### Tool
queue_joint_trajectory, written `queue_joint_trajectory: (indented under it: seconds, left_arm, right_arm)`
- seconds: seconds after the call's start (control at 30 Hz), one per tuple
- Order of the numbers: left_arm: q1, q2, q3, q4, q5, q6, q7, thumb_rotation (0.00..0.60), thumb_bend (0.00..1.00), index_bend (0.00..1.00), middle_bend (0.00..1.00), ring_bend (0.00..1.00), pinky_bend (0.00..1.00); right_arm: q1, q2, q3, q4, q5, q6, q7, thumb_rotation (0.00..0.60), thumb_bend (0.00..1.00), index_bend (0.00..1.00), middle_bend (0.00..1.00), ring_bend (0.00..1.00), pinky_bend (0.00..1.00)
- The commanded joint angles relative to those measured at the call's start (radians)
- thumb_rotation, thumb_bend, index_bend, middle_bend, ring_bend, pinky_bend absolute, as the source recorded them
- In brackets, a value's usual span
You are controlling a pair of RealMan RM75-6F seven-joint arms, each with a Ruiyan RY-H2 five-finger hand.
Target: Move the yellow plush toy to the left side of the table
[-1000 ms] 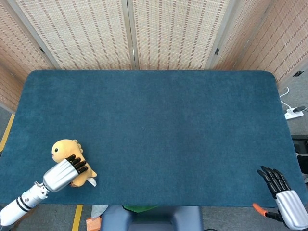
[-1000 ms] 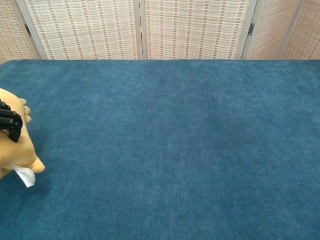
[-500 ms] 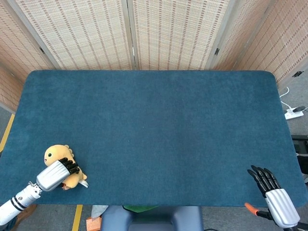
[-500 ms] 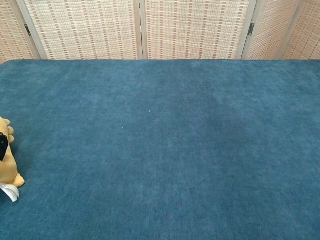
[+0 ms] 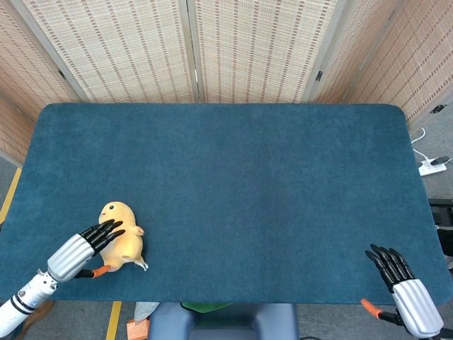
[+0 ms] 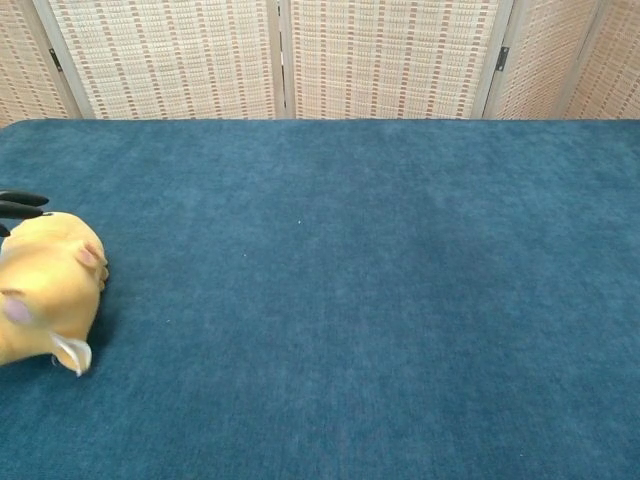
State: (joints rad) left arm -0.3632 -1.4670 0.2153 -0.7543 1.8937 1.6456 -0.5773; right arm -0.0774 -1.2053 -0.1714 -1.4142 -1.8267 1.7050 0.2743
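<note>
The yellow plush toy [image 5: 124,238] lies on the blue table near the front left corner, with a white tag at its lower end; the chest view shows the plush toy [image 6: 45,293] at its left edge. My left hand [image 5: 79,252] lies just left of the toy with its fingers spread and its black fingertips [image 6: 18,204] touching the toy's side, holding nothing. My right hand [image 5: 405,286] hangs at the table's front right edge, fingers apart and empty; the chest view does not show it.
The blue table [image 5: 233,177] is bare apart from the toy. Woven screens [image 5: 191,49] stand behind its far edge. A white power strip [image 5: 432,167] lies on the floor off the right side.
My left hand has let go of the plush toy and opened its fingers. The toy now lies on the table a little further right than half a second ago.
</note>
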Motion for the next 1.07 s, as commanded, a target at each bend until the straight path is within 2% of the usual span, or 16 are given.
queue_joint_trajectory:
  seconds: [0.03,0.17,0.37,0.47,0.63,0.7,0.8,0.9,1.07]
  left_arm:
    - [0.008,0.024,0.009,-0.034,0.001,0.011,0.016,0.600,0.24,0.00,0.00,0.00,0.22]
    - [0.020,0.063,0.010,-0.075,-0.006,0.025,0.037,0.600,0.24,0.00,0.00,0.00,0.21]
    - [0.085,0.180,0.006,-0.189,-0.060,0.077,0.030,0.600,0.24,0.00,0.00,0.00,0.21]
    - [0.140,0.243,-0.007,-0.281,-0.122,0.105,0.021,0.600,0.25,0.00,0.00,0.00,0.18]
    - [0.242,0.365,-0.017,-0.528,-0.300,0.031,0.141,0.600,0.27,0.00,0.00,0.00,0.14]
    - [0.284,0.366,-0.055,-0.609,-0.382,0.045,0.182,0.600,0.27,0.00,0.00,0.00,0.13]
    - [0.327,0.343,-0.082,-0.652,-0.436,0.058,0.222,0.600,0.28,0.00,0.00,0.00,0.13]
    - [0.336,0.341,-0.084,-0.661,-0.410,0.059,0.255,0.600,0.28,0.00,0.00,0.00,0.13]
    - [0.347,0.340,-0.093,-0.662,-0.352,0.085,0.264,0.600,0.28,0.00,0.00,0.00,0.13]
  right_arm:
    - [-0.003,0.001,-0.001,0.004,-0.006,0.007,0.007,0.600,0.15,0.00,0.00,0.00,0.00]
    - [-0.005,0.000,-0.004,0.012,-0.015,0.015,0.017,0.600,0.15,0.00,0.00,0.00,0.00]
    - [-0.003,0.002,-0.004,0.022,-0.029,0.028,0.032,0.600,0.15,0.00,0.00,0.00,0.00]
    - [0.007,0.001,0.003,0.021,-0.038,0.026,0.023,0.600,0.15,0.00,0.00,0.00,0.00]
    - [0.018,-0.006,0.031,0.007,-0.036,0.026,-0.044,0.600,0.15,0.00,0.00,0.00,0.00]
    - [0.015,-0.008,0.045,-0.002,-0.019,0.022,-0.093,0.600,0.15,0.00,0.00,0.00,0.00]
    - [0.004,-0.008,0.072,-0.027,0.026,0.018,-0.174,0.600,0.15,0.00,0.00,0.00,0.00]
    - [-0.007,-0.001,0.087,-0.047,0.059,0.014,-0.226,0.600,0.15,0.00,0.00,0.00,0.00]
    - [-0.011,0.011,0.082,-0.065,0.050,0.021,-0.216,0.600,0.16,0.00,0.00,0.00,0.00]
